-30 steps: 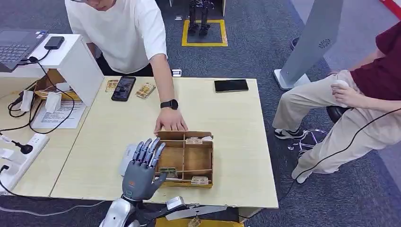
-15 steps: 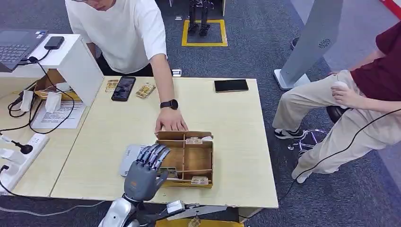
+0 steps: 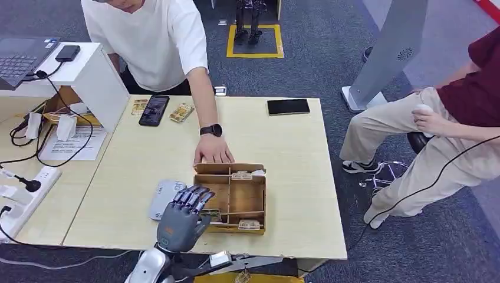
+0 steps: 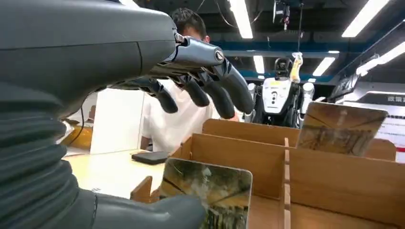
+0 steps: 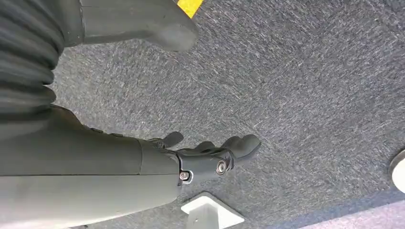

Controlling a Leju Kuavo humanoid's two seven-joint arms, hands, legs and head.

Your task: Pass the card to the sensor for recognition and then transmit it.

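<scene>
Grey carpet surrounds a pale wooden table [image 3: 283, 177] on which our work sits, with a person in a white shirt leaning over the far edge and resting a hand [image 3: 212, 154] on the back wall of a cardboard divided box [image 3: 255, 203] near the front edge. Just beside the box, toward the left edge, lies the flat grey sensor [image 3: 164, 197]. We see our left robot hand [image 3: 180, 221] hovering over the box's front left compartment, its fingers [image 4: 224, 93] curled forward above the card [image 4: 206, 193] standing there and the thumb [image 4: 153, 217] low in front of it; it grips nothing yet, and the fingers stand apart from the thumb. Other cards stand in the box's other compartments. Our right robot hand [image 5: 210, 160] hangs beside the body over the carpet, fingers loosely bent and holding nothing. We judge the task barely begun: the card is not yet pinched, and lifting it out, presenting it to the sensor and handing it on are all left to do.
</scene>
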